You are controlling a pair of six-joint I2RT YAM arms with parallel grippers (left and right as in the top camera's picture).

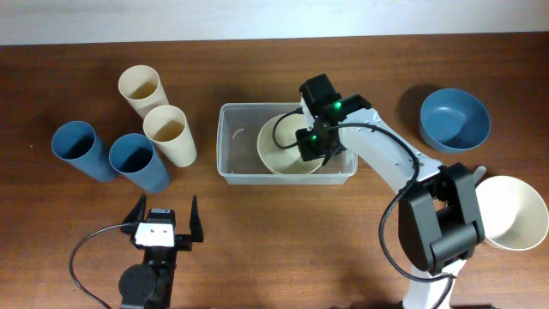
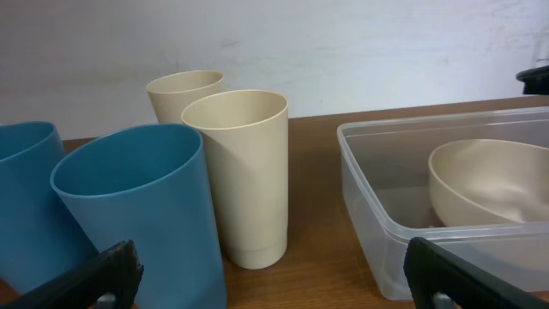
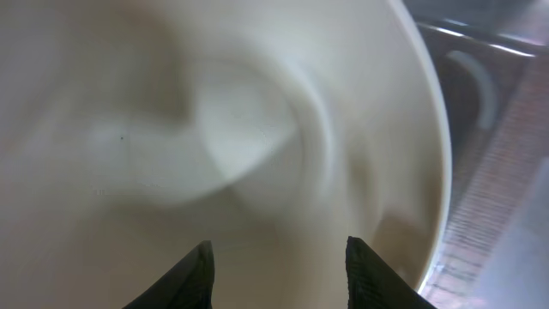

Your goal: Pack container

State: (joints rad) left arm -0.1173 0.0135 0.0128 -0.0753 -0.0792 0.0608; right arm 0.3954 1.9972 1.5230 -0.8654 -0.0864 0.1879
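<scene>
1. The container (image 1: 240, 146), a clear plastic tub with rounded corners, stands at the middle of the desk (image 1: 283, 249) with its long side running left to right.
2. A cream bowl (image 1: 283, 156) sits upright inside the container, around its middle. The left end shows only the tub's bare floor.
3. The right tool (image 3: 279, 257) hangs over the inside of that bowl, close to the bowl's right rim, with its arm reaching in from the right.
4. In the blurred right wrist view its two dark fingertips (image 3: 196, 270) stand apart, both over the bowl's inner surface. Nothing shows between them, so the tool reads as released and grasps nothing.
5. The left tool (image 1: 165, 215) hovers near the front of the desk, left of the container and well apart from it. Its fingers are spread wide and it holds nothing.
6. Four cups stand upright to the left of the container, close together.
7. The front cream cup (image 1: 169, 133) is just beside the tub's left end, and the rear cream cup (image 1: 140, 88) is behind it.
8. The right blue cup (image 1: 137, 161) stands close against the front cream cup, and the left blue cup (image 1: 81, 150) stands next to it, farthest left.
9. A blue bowl (image 1: 454, 118) rests to the right of the container, apart from it.
10. A second cream bowl (image 1: 513, 212) lies at the desk's right edge, beside the right arm's base (image 1: 437, 227).
</scene>
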